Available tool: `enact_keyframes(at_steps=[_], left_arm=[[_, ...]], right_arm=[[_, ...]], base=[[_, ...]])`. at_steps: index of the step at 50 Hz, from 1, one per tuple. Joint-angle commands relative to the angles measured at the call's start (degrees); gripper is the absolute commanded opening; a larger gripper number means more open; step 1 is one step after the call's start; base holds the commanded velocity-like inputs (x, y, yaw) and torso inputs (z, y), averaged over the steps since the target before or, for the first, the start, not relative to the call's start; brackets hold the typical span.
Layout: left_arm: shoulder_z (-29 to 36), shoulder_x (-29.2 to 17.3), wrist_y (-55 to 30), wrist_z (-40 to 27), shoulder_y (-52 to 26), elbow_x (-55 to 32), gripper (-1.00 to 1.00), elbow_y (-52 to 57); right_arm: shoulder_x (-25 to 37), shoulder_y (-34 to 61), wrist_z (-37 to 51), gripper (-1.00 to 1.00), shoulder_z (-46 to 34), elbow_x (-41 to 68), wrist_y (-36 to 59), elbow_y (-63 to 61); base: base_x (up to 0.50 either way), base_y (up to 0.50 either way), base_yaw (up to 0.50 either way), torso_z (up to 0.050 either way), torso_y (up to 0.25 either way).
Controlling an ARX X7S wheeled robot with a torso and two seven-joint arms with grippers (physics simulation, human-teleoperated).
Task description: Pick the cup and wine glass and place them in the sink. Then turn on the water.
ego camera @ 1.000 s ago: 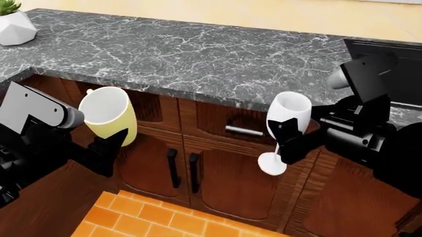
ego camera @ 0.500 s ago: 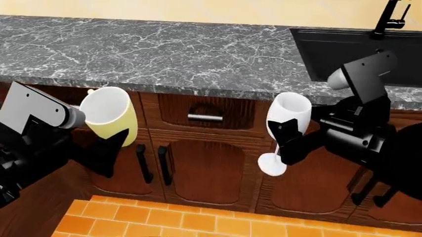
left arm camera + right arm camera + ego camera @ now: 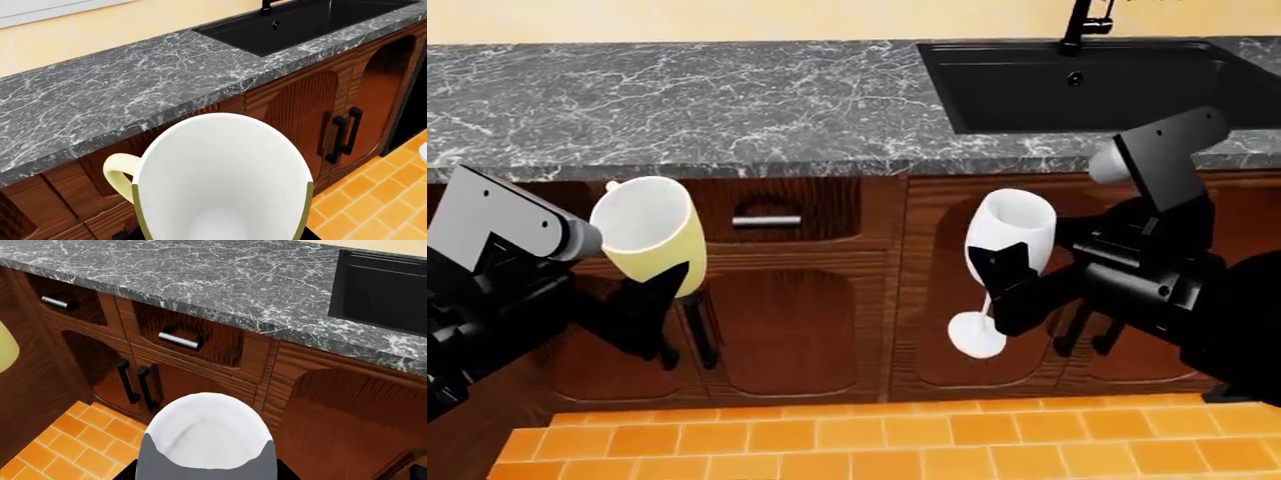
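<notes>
My left gripper (image 3: 657, 272) is shut on the pale yellow cup (image 3: 651, 235), held in the air in front of the cabinets, above counter height. The left wrist view shows, low in the middle, the cup's white inside (image 3: 220, 180), with its handle to one side. The white wine glass (image 3: 1010, 235) is gripped at its bowl by my right gripper (image 3: 1009, 275), its foot hanging below. The glass's rim (image 3: 203, 432) shows at the bottom middle of the right wrist view. The black sink (image 3: 1068, 100) lies in the counter at the far right, beyond both grippers, and also shows in the wrist views (image 3: 300, 22) (image 3: 383, 290).
A black faucet (image 3: 1081, 25) stands behind the sink. The grey marble counter (image 3: 694, 100) runs across the top of the head view. Below it are brown cabinet doors with black handles (image 3: 701, 335) and a drawer with a metal pull (image 3: 767, 220). Orange floor tiles (image 3: 827, 440) lie beneath.
The head view has swept right along the counter, bringing the whole sink and faucet into sight; the plant pot has gone. Both grippers keep the same hold and pose.
</notes>
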Motion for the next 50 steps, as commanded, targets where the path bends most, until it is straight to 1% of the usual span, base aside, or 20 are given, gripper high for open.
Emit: enact_keyframes(at_steps=[1, 6, 29, 50], left_arm=[[-0.11, -0.01, 0.19, -0.82, -0.43, -0.66, -1.0, -0.13], [-0.02, -0.01, 0.21, -0.87, -0.58, -0.69, -1.0, -0.16], [0.66, 0.06, 0.5, -0.85, -0.94, -0.42, -1.0, -0.32], [1.35, -0.06, 0.11, -1.02, -1.93, -0.76, -1.0, -0.24]], right_arm=[[-0.03, 0.2, -1.03, -1.0, 0.1, -1.32, 0.06, -0.08], [0.0, 0.07, -1.27, -1.0, 0.04, -1.55, -0.11, -0.1], [0.11, -0.07, -2.56, -1.0, -0.28, -2.46, -0.56, -0.79], [0.44, -0.22, -2.54, -1.0, -0.39, -1.81, -0.94, -0.63]], base=[[0.01, 0.2, -0.5, 0.0, 0.0], [0.01, 0.2, -0.46, 0.0, 0.0], [0.0, 0.0, 0.0, 0.0, 0.0], [-0.5, -0.2, 0.0, 0.0, 0.001]])
